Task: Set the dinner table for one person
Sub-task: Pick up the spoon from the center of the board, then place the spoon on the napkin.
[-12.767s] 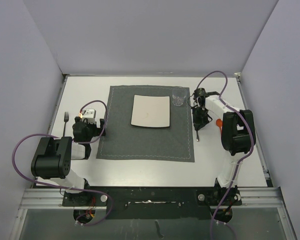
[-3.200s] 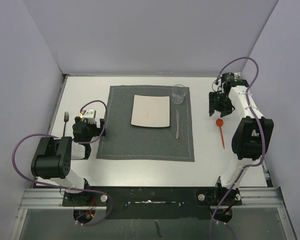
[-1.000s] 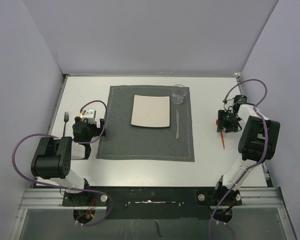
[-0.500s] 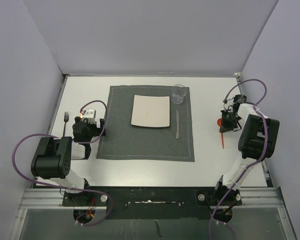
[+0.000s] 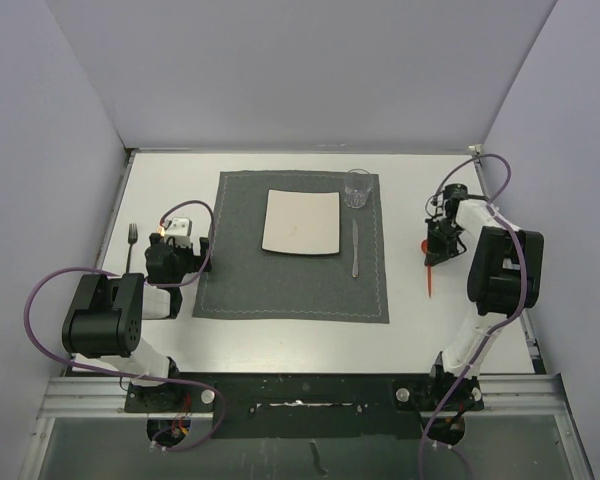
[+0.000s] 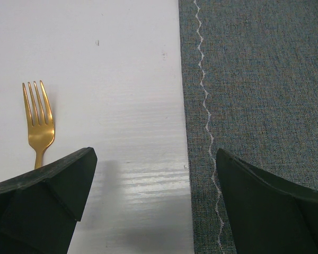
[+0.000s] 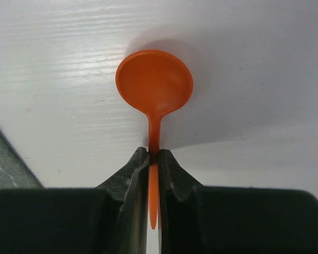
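The white dinner table [image 5: 280, 335] carries a dark grey placemat [image 5: 290, 280] with a square white plate [image 5: 301, 222], a glass [image 5: 358, 188] and a silver knife [image 5: 355, 248]. My right gripper [image 5: 436, 247] is shut on an orange spoon [image 7: 154, 87] by its neck, a little above the table to the right of the placemat; the handle [image 5: 432, 280] points toward the near edge. My left gripper [image 6: 153, 174] is open and empty over the placemat's left edge [image 6: 201, 106]. A gold fork [image 6: 38, 124] lies on the table left of it, and shows in the top view [image 5: 132, 238].
Grey walls enclose the table on the left, back and right. The left arm's base [image 5: 200, 395] sits at the near left, the right arm's elbow [image 5: 495, 270] at the right side. An edge of the placemat [image 7: 5, 164] shows in the right wrist view.
My right gripper has closed on the orange spoon and moved it left, toward the placemat. The left arm has not moved.
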